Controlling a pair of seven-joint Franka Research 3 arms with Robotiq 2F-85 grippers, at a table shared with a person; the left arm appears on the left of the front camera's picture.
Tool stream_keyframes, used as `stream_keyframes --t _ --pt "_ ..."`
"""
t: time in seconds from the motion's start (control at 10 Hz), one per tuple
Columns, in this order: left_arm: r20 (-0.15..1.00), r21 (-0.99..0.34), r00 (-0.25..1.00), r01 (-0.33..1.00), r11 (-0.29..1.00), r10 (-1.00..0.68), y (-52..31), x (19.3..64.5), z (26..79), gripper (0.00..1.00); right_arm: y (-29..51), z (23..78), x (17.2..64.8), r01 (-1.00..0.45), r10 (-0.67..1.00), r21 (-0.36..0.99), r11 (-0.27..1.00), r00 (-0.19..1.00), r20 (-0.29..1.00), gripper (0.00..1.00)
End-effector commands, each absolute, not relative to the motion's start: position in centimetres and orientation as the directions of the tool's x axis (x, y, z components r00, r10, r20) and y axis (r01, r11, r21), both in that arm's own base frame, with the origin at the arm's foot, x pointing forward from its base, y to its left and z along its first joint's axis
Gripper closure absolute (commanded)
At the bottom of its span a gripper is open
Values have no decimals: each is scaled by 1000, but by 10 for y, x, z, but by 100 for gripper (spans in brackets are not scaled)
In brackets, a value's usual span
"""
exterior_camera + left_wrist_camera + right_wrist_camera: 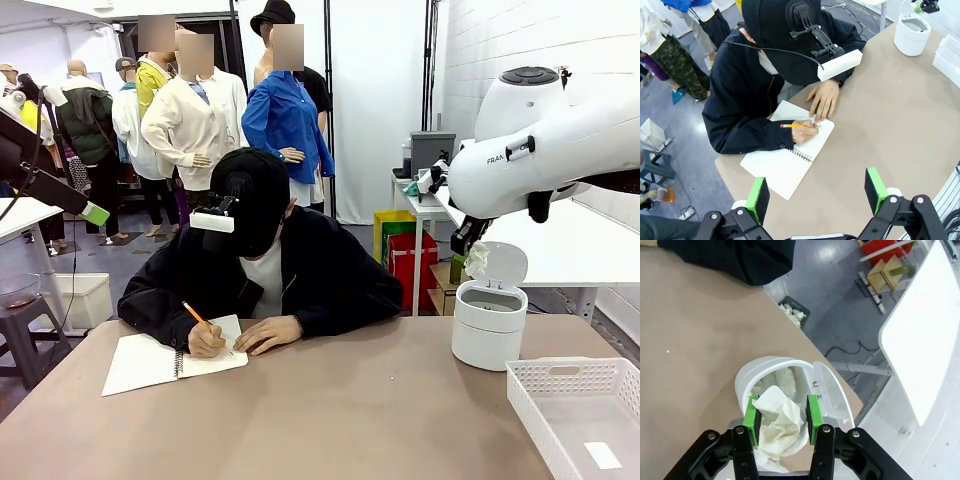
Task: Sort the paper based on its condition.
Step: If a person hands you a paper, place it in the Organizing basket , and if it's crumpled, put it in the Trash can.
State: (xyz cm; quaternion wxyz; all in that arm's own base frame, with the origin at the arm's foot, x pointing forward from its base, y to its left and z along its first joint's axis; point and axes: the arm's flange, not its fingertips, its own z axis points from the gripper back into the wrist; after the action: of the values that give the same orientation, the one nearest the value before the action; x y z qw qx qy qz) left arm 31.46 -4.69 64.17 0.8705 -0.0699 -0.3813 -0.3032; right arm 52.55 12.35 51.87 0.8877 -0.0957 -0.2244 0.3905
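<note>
Paper point(780, 422), crumpled into a white wad, sits pinched between the green pads of the right gripper point(782, 420), held directly above the open white bin point(790, 377) near the table's point(350, 400) right end. Across the table a person writes with a pencil point(195, 315) in a spiral notebook point(150, 360); a white basket point(585, 410) stands near the bin. Left gripper point(816, 192) hangs over the table with its fingers spread wide, holding nothing.

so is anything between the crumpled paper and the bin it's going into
Nothing visible. The right hand is shut on the crumpled paper just above the white bin, whose lid is flipped open, leaving the mouth uncovered. Some crumpled paper already lies inside, but it does not block the opening.
</note>
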Motion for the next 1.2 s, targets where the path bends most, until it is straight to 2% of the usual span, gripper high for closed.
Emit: stream_keyframes --t 0.0,0.4,0.8,1.1 --pt "716 106 519 580 807 -467 -47 316 641 0 125 519 529 -655 738 -341 674 596 316 53" --pt "716 106 519 580 807 -467 -47 316 641 0 125 519 526 -653 738 -344 675 593 322 53" --pt "716 106 519 580 807 -467 -47 316 641 0 109 522 539 -599 728 -420 682 614 306 53" --pt "716 106 519 580 807 -467 -47 316 641 0 104 524 533 -624 735 -391 676 604 308 53"
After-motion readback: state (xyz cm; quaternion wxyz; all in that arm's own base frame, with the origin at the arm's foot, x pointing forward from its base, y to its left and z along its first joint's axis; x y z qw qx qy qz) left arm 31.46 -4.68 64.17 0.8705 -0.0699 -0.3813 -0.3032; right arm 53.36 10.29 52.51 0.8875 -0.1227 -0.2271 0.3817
